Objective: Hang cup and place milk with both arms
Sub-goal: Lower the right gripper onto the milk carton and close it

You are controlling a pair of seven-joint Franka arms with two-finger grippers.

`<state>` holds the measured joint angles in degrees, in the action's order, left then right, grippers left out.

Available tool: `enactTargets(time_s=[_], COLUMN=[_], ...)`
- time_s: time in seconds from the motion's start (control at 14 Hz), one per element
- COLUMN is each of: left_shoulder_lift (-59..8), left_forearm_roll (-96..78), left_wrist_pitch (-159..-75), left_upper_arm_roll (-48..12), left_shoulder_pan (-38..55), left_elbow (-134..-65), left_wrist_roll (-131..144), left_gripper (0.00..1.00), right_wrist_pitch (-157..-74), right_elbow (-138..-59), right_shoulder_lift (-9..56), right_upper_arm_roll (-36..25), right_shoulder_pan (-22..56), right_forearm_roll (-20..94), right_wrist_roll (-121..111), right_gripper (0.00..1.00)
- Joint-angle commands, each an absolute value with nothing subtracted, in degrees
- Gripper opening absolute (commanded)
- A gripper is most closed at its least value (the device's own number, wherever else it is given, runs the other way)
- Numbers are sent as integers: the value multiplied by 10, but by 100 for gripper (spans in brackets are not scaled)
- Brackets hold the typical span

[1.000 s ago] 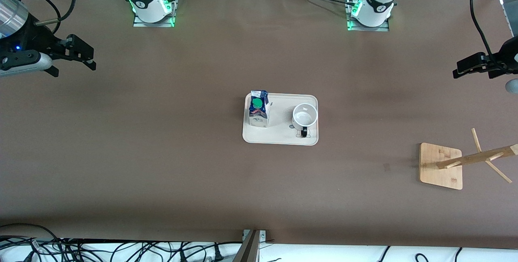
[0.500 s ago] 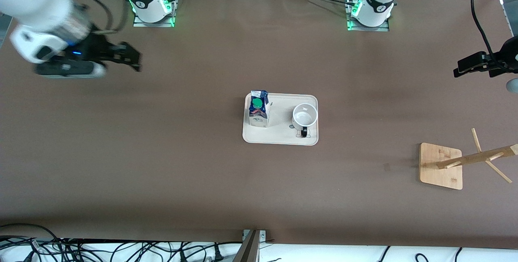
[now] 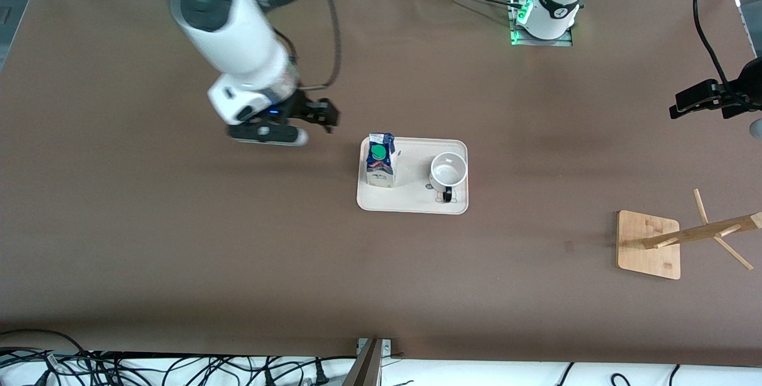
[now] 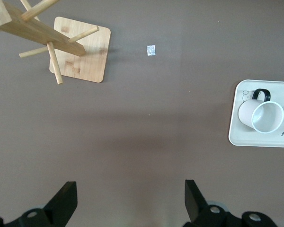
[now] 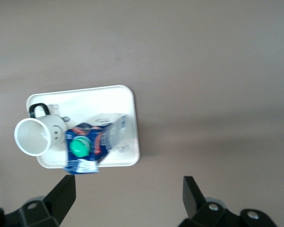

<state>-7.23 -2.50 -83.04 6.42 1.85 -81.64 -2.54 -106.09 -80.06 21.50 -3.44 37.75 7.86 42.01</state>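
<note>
Standing upright on the tray (image 3: 411, 204) mid-table were the milk (image 3: 381, 159) and the cup (image 3: 447, 173), the cup toward the left arm's end. The right gripper (image 3: 326, 117) hovered over bare table beside the tray, fingers released and empty; the left gripper (image 3: 681, 105) waited, fingers spread, near the wooden rack (image 3: 649, 244).

- A high camera faces me across the table (image 3: 178, 243), looking steeply down on it all.
- My wrist cameras look straight down from well above the table — each past its own claw's tips.
- All three share the tray (image 3: 412, 202) (image 4: 234, 137) (image 5: 132, 142).
</note>
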Motion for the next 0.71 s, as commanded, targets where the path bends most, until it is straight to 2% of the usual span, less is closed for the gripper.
enactTargets(time_s=[0.0, 0.21, 0.64], left_shoulder_lift=[-71, -72, -76], left_forearm_roll=[-19, -22, -25], left_wrist_pitch=[-835, -837, -838], left_upper_arm_roll=[59, 60, 62], left_shoulder_pan=[17, 14, 7], left_elbow=[-817, -818, -819], left_wrist_roll=[-23, -24, -24], left_gripper=[100, 100, 100], right_wrist_pitch=[-1063, -1111, -1133], right_elbow=[-689, -679, -675], right_shoulder_lift=[314, 359, 397], right_upper_arm_roll=[-40, -43, -46], right_shoulder_pan=[413, 439, 461], right_forearm_roll=[80, 77, 35], right_wrist_roll=[488, 517, 529], right_gripper=[100, 100, 100])
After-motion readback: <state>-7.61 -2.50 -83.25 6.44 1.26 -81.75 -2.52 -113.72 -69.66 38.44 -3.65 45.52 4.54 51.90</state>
